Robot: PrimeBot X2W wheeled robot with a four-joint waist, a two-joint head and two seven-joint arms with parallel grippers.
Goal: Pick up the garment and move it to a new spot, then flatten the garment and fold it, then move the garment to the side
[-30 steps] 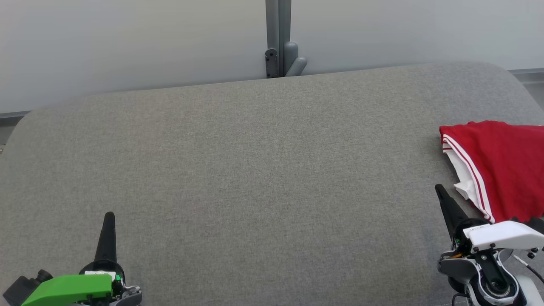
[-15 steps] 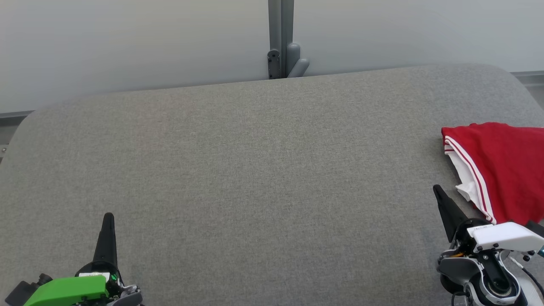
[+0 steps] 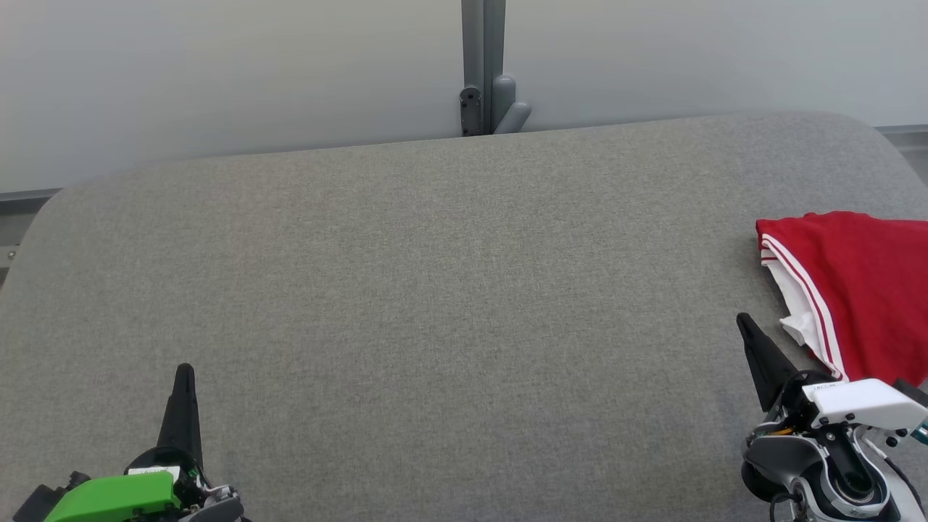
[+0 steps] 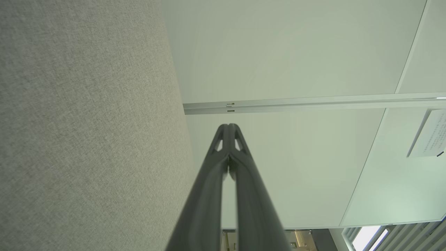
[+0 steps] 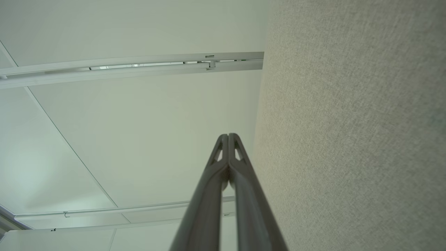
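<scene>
Nearest the camera, the left end effector point(image 3: 184, 371) stood well short of the grey post point(image 3: 484, 69) and off to its left. Its two dark fingers were pressed together with nothing between them and pointed toward the far edge. A small white label sat by its green wrist cover point(image 3: 109, 494), too small to read. The right end effector point(image 3: 741, 319) stood far to the post's right, also pinched closed and empty, leaning slightly leftward. Its white wrist cover point(image 3: 863, 401) carried tiny unreadable print. Just beyond it, nearer than the post and well to its right, the red garment point(image 3: 863, 290) lay on the grey fabric bench point(image 3: 435, 290). Its white-striped edge ran near to far, slanting left to a corner. The picture's border cut it off, so its long axis could not be told. The post rose at the bench's far edge against a pale wall point(image 3: 217, 72).
</scene>
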